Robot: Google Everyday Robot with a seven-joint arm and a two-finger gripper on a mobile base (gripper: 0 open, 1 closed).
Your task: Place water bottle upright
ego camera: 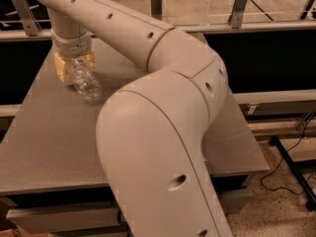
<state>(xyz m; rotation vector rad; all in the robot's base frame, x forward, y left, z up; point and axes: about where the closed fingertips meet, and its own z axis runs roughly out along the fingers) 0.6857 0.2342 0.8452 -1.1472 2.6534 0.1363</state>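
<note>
The water bottle (86,83), clear and ribbed, lies tilted on the grey table (49,142) at its far left, base pointing toward the lower right. Its cap end is hidden inside my gripper (75,67). The gripper hangs down from the wrist right over the bottle's upper part. Its tan fingers (61,69) stand on either side of the bottle and are closing on it. My large cream arm (163,132) fills the middle of the view and hides much of the table.
A metal rail with upright posts (238,6) runs along the table's far side. The table's right edge (252,147) drops to the floor, where a black cable and a stand leg (291,164) lie.
</note>
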